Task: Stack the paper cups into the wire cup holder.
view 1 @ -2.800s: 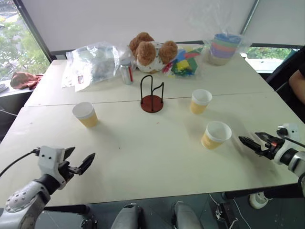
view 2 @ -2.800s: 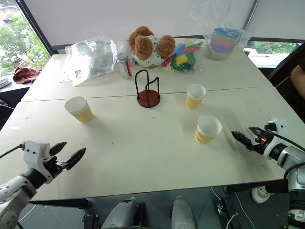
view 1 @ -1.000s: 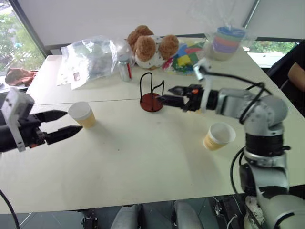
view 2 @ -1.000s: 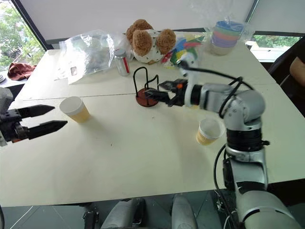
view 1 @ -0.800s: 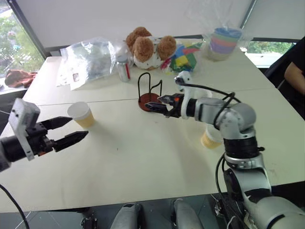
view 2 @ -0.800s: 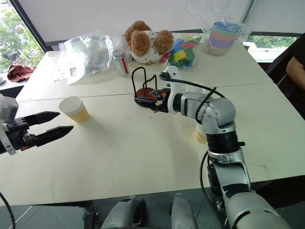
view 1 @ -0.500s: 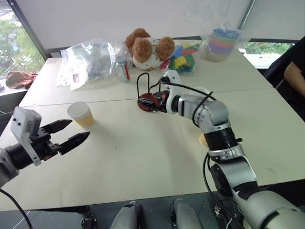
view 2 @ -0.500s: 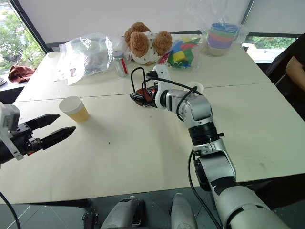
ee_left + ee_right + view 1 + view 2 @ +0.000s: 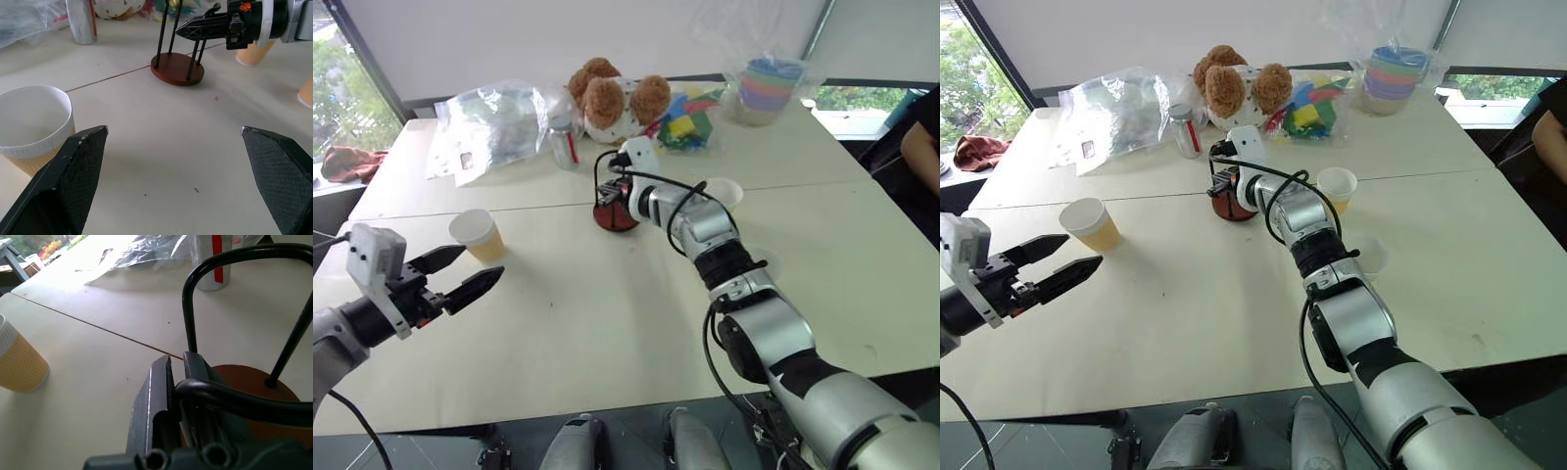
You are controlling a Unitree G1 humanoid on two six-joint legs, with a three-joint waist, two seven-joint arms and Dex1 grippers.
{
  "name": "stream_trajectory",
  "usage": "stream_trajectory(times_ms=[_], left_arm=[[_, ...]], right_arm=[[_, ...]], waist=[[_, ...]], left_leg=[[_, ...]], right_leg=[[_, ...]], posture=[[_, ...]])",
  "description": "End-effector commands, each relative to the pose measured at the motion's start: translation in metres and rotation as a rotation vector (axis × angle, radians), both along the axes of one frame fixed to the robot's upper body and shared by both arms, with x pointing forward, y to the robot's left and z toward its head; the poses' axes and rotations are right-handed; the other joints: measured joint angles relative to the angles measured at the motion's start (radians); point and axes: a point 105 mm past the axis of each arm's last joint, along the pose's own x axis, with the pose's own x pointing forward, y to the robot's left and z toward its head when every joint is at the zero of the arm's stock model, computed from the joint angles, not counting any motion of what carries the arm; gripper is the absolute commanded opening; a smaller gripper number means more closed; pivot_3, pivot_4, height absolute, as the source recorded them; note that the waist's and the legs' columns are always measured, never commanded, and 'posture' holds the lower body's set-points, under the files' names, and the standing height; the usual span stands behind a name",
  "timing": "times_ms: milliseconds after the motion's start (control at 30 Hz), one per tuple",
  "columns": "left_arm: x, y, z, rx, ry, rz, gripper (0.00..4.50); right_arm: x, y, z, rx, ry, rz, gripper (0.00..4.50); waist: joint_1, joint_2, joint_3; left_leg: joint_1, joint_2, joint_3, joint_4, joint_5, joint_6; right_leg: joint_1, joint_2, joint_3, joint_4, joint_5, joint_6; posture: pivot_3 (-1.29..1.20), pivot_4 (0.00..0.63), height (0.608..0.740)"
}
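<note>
A pale surface (image 9: 607, 323) holds the wire cup holder (image 9: 616, 192), a dark red disc with black wire loops, near its middle. The right arm stretches forward across the surface, wrist angled slightly down, and its right pincer (image 9: 177, 377) is pressed together on one low wire loop of the holder. The left arm is bent low at the near left edge; its left pincer (image 9: 468, 277) points forward and inward, fingers spread wide with nothing between them. One paper cup (image 9: 477, 236) stands upright just beyond the left pincer. A second paper cup (image 9: 1335, 189) stands right of the holder, beside the right forearm. A third cup (image 9: 1368, 257) shows partly behind that arm.
</note>
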Motion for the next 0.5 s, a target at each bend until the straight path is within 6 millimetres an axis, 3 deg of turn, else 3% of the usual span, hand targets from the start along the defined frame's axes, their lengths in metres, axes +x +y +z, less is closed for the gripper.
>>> stream_trajectory(times_ms=[33,133,267,400,500], left_arm=[[0.001,-0.006,0.007,0.001,-0.039,-0.028,4.5],[0.002,-0.009,0.007,0.01,-0.024,-0.06,4.5],[0.0,-0.007,0.01,0.017,-0.004,-0.088,4.5],[-0.003,-0.008,0.011,0.027,0.029,-0.127,4.5],[0.0,-0.007,0.013,0.034,0.024,-0.126,4.5]], right_arm=[[-0.009,0.014,0.025,-0.023,-0.14,0.122,0.03],[-0.052,0.015,0.043,-0.033,-0.254,0.481,0.03],[-0.098,-0.006,0.038,-0.101,-0.225,0.764,0.03],[-0.128,-0.022,0.024,-0.164,-0.13,0.907,0.03],[-0.135,-0.027,0.01,-0.191,-0.08,0.936,0.03]], waist=[[-0.008,0.0,0.0],[-0.006,0.0,0.0],[-0.006,0.0,0.0],[-0.006,0.0,0.0],[-0.007,0.0,0.0]], left_leg=[[0.0,0.0,0.0,0.0,0.0,0.0],[0.0,0.0,-0.001,0.0,0.0,0.0],[-0.001,0.0,-0.002,0.0,-0.001,0.001],[0.0,0.0,-0.002,0.0,-0.003,0.006],[0.0,0.0,-0.001,0.0,-0.003,0.006]], right_leg=[[0.0,0.0,0.0,0.0,0.0,0.0],[0.0,0.0,0.0,0.0,0.0,0.0],[0.001,0.001,-0.002,0.0,0.0,0.0],[0.001,0.0,-0.002,0.0,0.0,0.0],[0.001,-0.001,-0.002,-0.001,0.0,0.0]], posture=[[0.0,0.15,0.74],[0.0,0.15,0.74],[0.0,0.15,0.74],[0.0,0.15,0.74],[0.0,0.15,0.74]])
